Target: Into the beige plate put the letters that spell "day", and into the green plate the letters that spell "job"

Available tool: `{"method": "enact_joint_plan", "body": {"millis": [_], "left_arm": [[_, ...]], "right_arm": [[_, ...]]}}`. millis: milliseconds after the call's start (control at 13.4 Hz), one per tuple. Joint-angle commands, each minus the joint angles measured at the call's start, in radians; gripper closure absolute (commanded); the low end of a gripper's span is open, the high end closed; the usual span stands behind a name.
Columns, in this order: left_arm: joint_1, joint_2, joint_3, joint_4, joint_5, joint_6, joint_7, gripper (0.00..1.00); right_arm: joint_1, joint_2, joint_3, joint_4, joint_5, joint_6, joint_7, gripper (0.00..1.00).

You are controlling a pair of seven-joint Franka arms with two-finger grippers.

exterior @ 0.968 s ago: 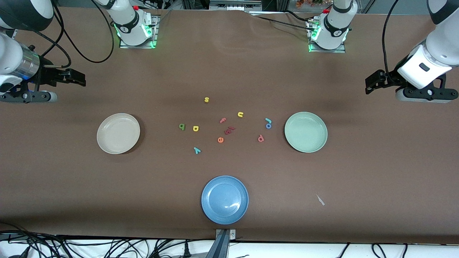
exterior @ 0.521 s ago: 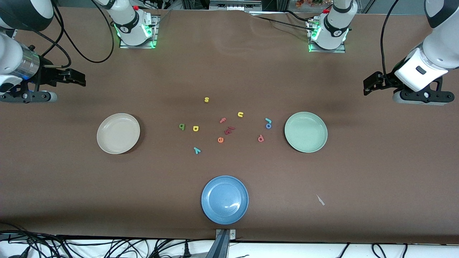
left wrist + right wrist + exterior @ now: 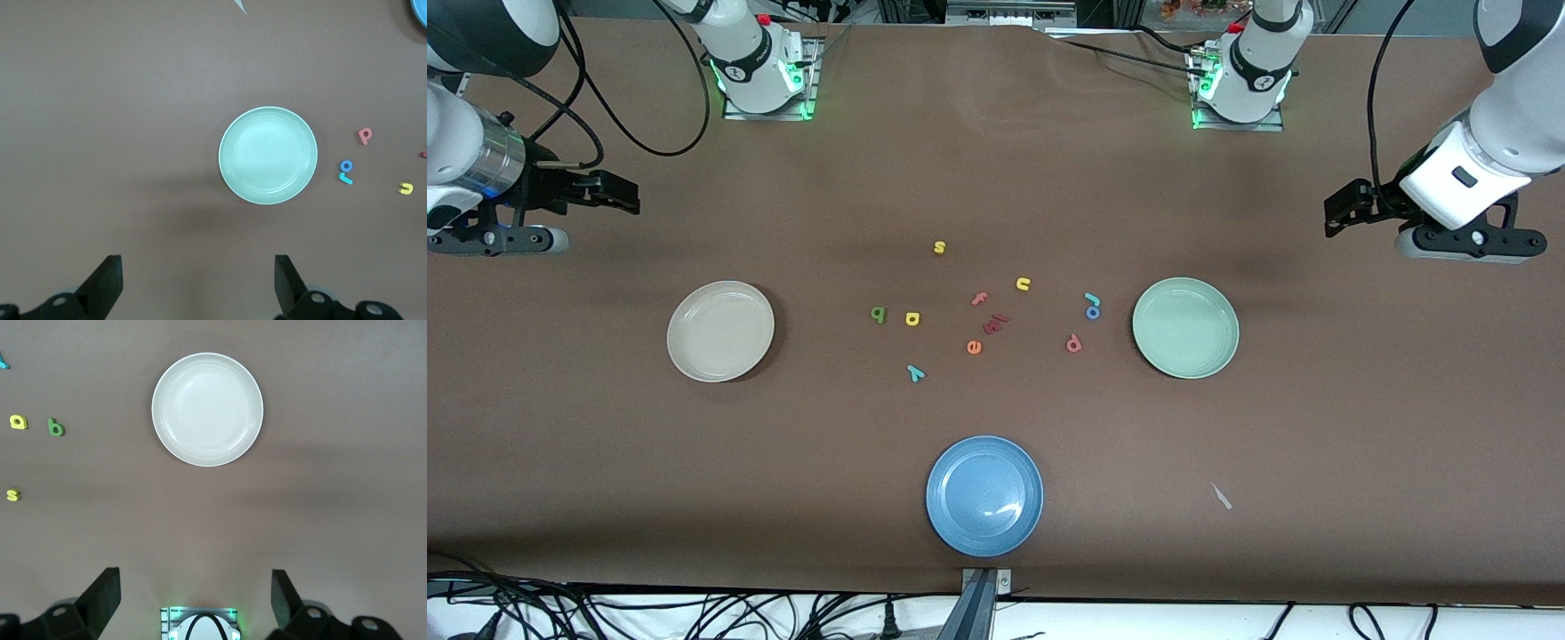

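Foam letters all loose between beige and green plates (image 3: 1185, 327), none sorted; left gripper (image 3: 1343, 211) and right gripper (image 3: 618, 193) spread wide, empty, parked for staging.

Lighting's even and soft from overhead, everything's sharp. Small glare on the blue plate (image 3: 984, 495) around 4 o'clock, faint shadows under the plates.

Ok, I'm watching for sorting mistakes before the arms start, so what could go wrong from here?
1. The teal foam j and blue ring-like foam o lie almost touching; a pincer may nudge one while picking up the other.
2. The salmon-red foam d could be confused with the similarly coloured salmon foam f among the decoys.
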Motion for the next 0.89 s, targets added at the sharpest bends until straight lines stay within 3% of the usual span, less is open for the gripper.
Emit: {"method": "enact_joint_plan", "body": {"millis": [0,819], "left_arm": [[-0.003,0.034,-0.007,0.034,-0.011,-0.027,0.012,0.0],[-0.023,0.039,-0.01,0.036,-0.007,-0.028,0.013,0.0]], "right_arm": [[-0.001,-0.006,-0.001,0.011,0.012,-0.019,-0.013,0.0],[-0.001,-0.006,-0.002,0.009,0.012,-0.014,-0.013,0.0]]}}
